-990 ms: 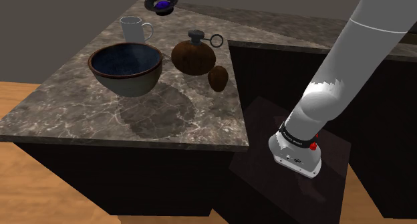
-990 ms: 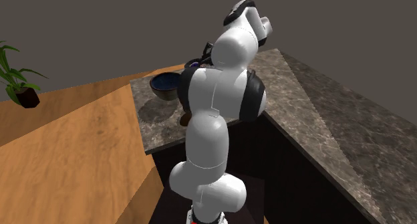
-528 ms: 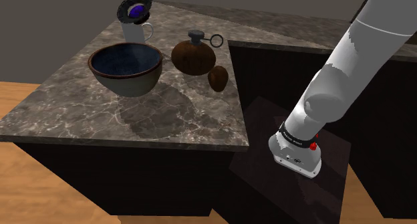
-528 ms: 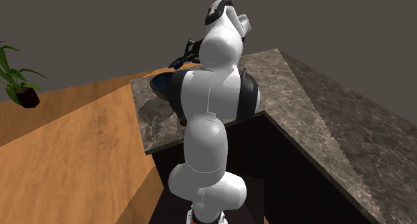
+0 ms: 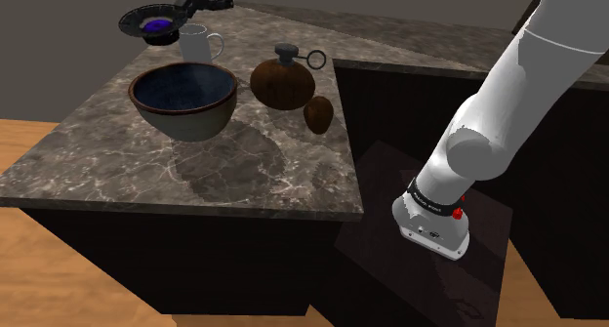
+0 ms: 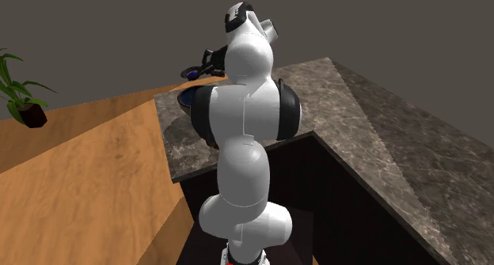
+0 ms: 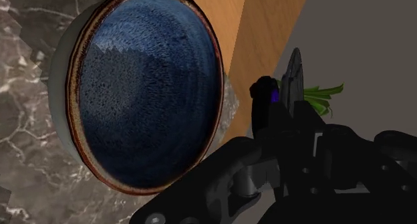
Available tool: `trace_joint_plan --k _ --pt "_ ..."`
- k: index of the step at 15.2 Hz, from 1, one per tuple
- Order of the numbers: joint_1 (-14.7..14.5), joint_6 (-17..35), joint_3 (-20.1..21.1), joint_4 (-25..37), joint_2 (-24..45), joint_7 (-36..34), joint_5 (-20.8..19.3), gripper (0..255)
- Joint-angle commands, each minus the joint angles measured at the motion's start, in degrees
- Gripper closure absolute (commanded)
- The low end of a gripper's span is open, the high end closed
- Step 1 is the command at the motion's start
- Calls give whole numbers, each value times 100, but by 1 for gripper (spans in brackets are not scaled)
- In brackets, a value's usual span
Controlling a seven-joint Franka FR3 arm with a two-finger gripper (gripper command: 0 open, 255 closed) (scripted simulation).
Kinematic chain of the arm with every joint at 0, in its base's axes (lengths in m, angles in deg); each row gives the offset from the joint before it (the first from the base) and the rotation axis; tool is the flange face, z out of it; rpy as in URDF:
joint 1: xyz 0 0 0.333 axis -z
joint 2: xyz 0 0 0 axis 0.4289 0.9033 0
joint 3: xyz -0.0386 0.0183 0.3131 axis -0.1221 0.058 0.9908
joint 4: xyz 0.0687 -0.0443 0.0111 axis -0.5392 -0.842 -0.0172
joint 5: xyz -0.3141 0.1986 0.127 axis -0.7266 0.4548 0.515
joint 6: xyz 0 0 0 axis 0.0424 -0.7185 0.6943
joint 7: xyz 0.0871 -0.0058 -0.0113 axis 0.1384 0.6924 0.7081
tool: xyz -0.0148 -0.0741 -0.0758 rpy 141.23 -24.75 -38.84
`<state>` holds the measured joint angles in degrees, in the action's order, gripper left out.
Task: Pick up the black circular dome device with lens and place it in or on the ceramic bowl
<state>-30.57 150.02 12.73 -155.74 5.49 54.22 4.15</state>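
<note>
The black dome device (image 5: 153,24), a dark disc with a purple lens, hangs in the air beyond the bowl's far rim, next to the white mug. My gripper (image 5: 187,5) is shut on its edge, coming in from the shoulder view's right. The bowl (image 5: 183,99) has a grey outside, a brown rim and a dark blue inside, and stands on the marble counter (image 5: 244,174). In the wrist view the bowl (image 7: 147,89) lies just beside the device (image 7: 291,75), which shows edge-on in my gripper (image 7: 281,119). In the second exterior view the arm hides most of the bowl (image 6: 187,96).
A white mug (image 5: 198,44) stands behind the bowl. A brown round jug (image 5: 283,81) with a dark stopper and a small brown piece (image 5: 318,113) sit to the bowl's right in the shoulder view. The counter ends at a wooden floor (image 6: 79,168); a potted plant (image 6: 20,97) stands far off.
My gripper has carried the device toward the shoulder view's left, from above the jug past the mug, and slightly lower. The device now lies flatter. Nothing on the counter has moved.
</note>
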Motion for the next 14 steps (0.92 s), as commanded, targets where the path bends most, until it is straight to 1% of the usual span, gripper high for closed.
trace_joint_plan --k 1,14 --pt "-5 81 6 -135 -1 110 15 255" --pt "-42 571 47 -828 154 813 131 255"
